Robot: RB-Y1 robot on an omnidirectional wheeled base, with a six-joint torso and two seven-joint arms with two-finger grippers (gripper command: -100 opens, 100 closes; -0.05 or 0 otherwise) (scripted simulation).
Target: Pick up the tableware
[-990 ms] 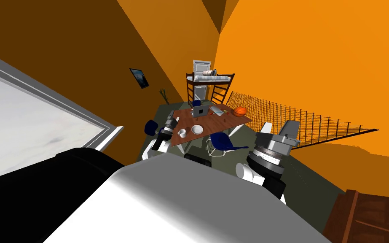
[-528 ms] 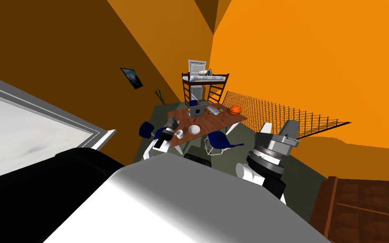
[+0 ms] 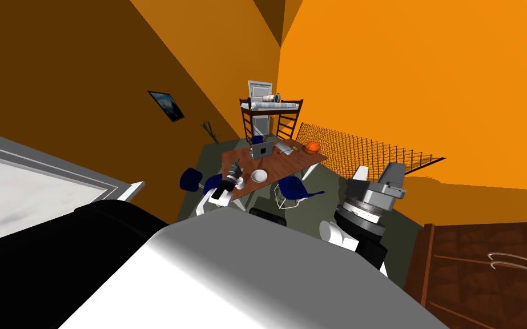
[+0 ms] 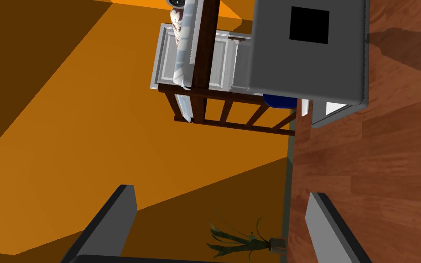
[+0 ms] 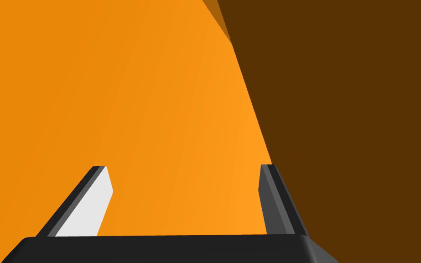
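- Lower right, head view: dark brown wooden cabinet, cut off by the frame's edges.
- Centre: small white cup on the brown wooden table, too small to show a handle.
- Beside the round orange ball: pale flat items, too small to identify.

Orange walls enclose a dark green floor. Blue chairs stand at the edges of a brown wooden table; beyond its far edge are a loft bed, a white door and a black mesh fence.

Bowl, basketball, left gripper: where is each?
white bowl (image 3: 259,175), head view, middle of its inside.
orange basketball (image 3: 312,147), head view, centre of the ball.
left gripper (image 4: 220,191), left wrist view, midway between its open fingertips.
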